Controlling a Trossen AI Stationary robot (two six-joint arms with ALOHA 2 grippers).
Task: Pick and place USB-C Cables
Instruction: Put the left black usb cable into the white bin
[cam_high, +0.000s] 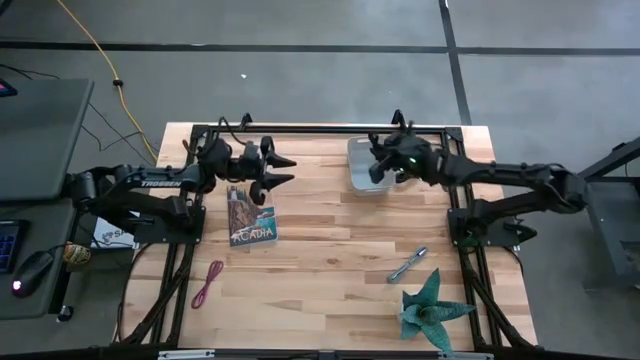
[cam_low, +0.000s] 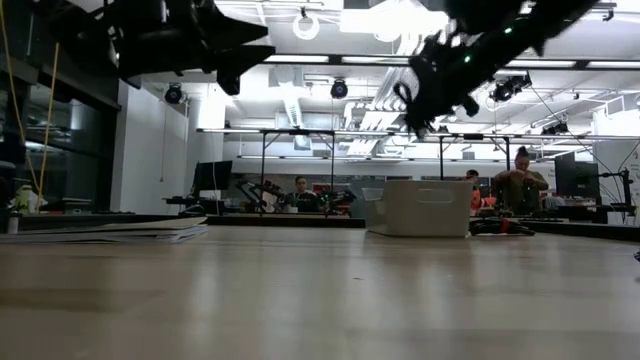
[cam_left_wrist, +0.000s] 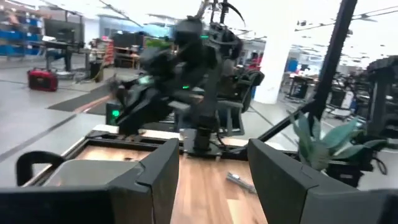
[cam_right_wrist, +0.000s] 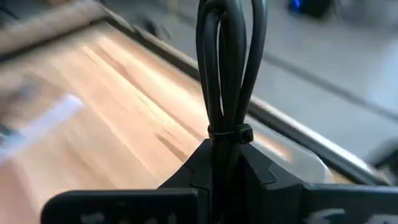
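My right gripper (cam_high: 378, 168) hangs over the clear container (cam_high: 362, 170) at the table's far side and is shut on the black coiled cable (cam_right_wrist: 227, 62). In the low view it hovers (cam_low: 432, 92) above the container (cam_low: 420, 207). The maroon-pink cable (cam_high: 208, 283) lies flat on the wood near the table's left near corner. A red-and-black cable shows just right of the container in the low view. My left gripper (cam_high: 284, 170) is open and raised above the table just beyond the book (cam_high: 250, 215); its two fingers (cam_left_wrist: 155, 174) frame the right arm in its wrist view. My right gripper (cam_right_wrist: 224, 155) pinches the black cable between its two shut fingers, just below the small tie (cam_right_wrist: 242, 134) that binds the coil. The coil's loop (cam_right_wrist: 230, 37) sticks out beyond the fingertips. The cable is lifted clear, above the container.
A book lies on the left half of the table under the left gripper. A silver metal tool (cam_high: 407, 264) and a teal spiky plant ornament (cam_high: 432, 310) sit on the right near part. Bare wood lies in the middle. People sit at benches in the room behind (cam_low: 520, 180).
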